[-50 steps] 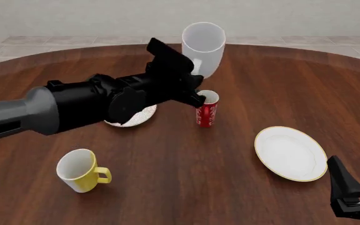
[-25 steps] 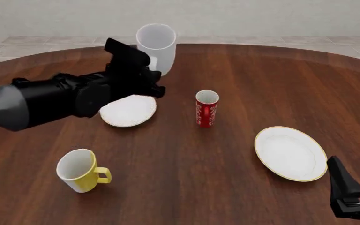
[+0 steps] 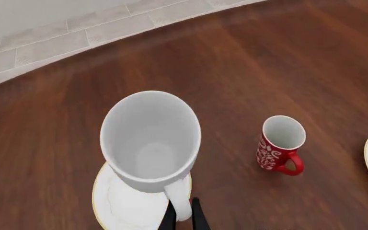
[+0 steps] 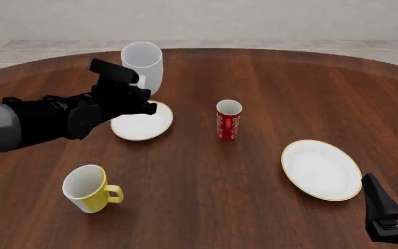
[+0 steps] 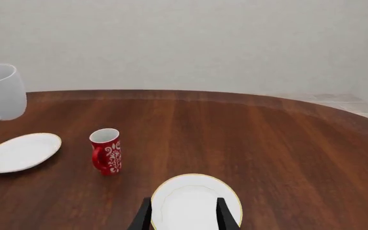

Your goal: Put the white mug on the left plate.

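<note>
The white mug (image 4: 142, 63) hangs upright in the air, held by its handle in my shut left gripper (image 4: 143, 98). It is just above the far edge of the left plate (image 4: 141, 126), not resting on it. In the left wrist view the mug (image 3: 151, 139) covers much of the plate (image 3: 117, 207), and the fingers (image 3: 185, 219) pinch the handle. The right wrist view shows the mug (image 5: 2, 91) above and behind the plate (image 5: 21, 152). My right gripper (image 4: 393, 220) is open and empty at the near right.
A slim red patterned cup (image 4: 229, 120) stands right of the left plate. A yellow mug (image 4: 88, 188) stands at the near left. The larger gold-rimmed plate (image 4: 321, 169) lies at the right, in front of my right gripper (image 5: 182, 218).
My left arm has carried the white mug leftward and lower, from behind the red cup to just above the left plate. The right arm has not moved.
</note>
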Controlling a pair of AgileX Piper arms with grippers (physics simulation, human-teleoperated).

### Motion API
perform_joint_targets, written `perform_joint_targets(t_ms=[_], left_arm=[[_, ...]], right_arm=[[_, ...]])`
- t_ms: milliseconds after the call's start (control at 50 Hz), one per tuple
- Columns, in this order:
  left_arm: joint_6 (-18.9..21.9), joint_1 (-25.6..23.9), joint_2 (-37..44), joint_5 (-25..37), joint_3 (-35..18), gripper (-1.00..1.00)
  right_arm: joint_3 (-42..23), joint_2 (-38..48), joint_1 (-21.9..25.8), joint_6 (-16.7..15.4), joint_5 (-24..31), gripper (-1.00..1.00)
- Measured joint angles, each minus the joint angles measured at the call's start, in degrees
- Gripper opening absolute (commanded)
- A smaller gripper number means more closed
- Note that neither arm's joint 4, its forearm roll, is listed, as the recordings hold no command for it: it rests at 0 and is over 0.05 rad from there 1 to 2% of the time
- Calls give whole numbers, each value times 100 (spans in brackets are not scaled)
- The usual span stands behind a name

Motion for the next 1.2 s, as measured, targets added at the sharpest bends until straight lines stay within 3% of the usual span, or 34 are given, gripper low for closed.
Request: perform_joint_targets(t_ms=[260, 1200], left_arm=[[-122, 207, 87, -112, 129, -100], [-722, 135, 908, -470, 92, -100]], right_arm=[[0, -34, 3, -21, 32, 100], [0, 154, 8, -54, -130, 100]])
